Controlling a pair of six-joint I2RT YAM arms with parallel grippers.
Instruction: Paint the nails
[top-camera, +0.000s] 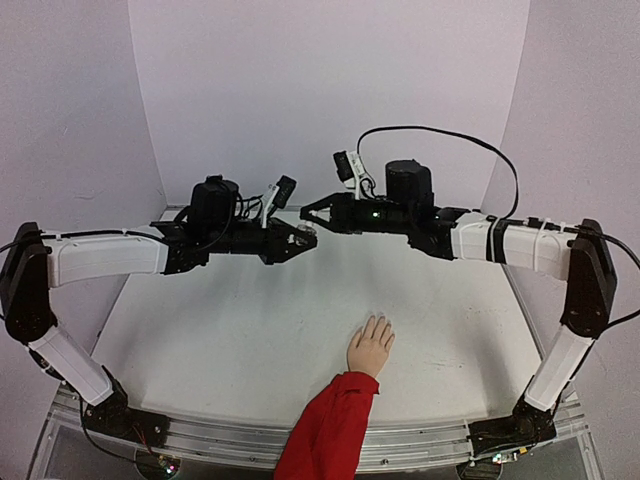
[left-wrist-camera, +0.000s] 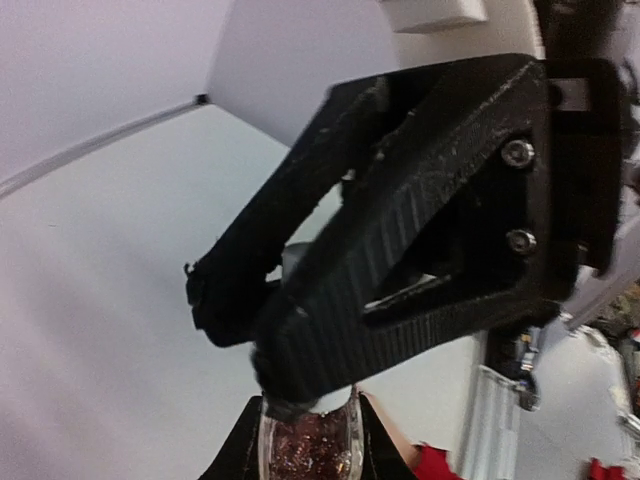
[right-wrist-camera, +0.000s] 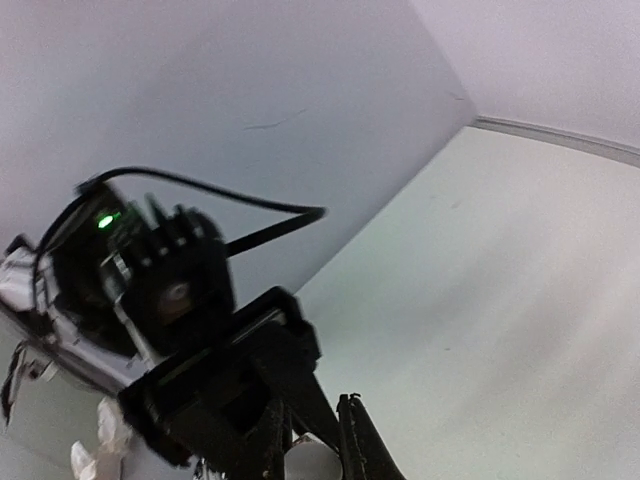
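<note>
A pale mannequin hand (top-camera: 371, 346) with a red sleeve (top-camera: 330, 432) lies palm down on the white table (top-camera: 230, 330), fingers pointing away. Its nails are too small to make out. Both grippers meet in the air above the table's far middle. My left gripper (top-camera: 303, 239) (left-wrist-camera: 308, 422) is shut on a small clear bottle (left-wrist-camera: 310, 450) of reddish glitter polish. My right gripper (top-camera: 313, 214) (right-wrist-camera: 315, 442) is shut on the bottle's white cap (right-wrist-camera: 312, 463). In the left wrist view the right gripper's black fingers (left-wrist-camera: 330, 300) cover the top of the bottle.
White walls (top-camera: 330, 90) enclose the table on three sides. Metal rails (top-camera: 420, 445) run along the near edge beside both arm bases. A black cable (top-camera: 440, 132) loops over the right arm. The mannequin hand lies well below and nearer than the grippers.
</note>
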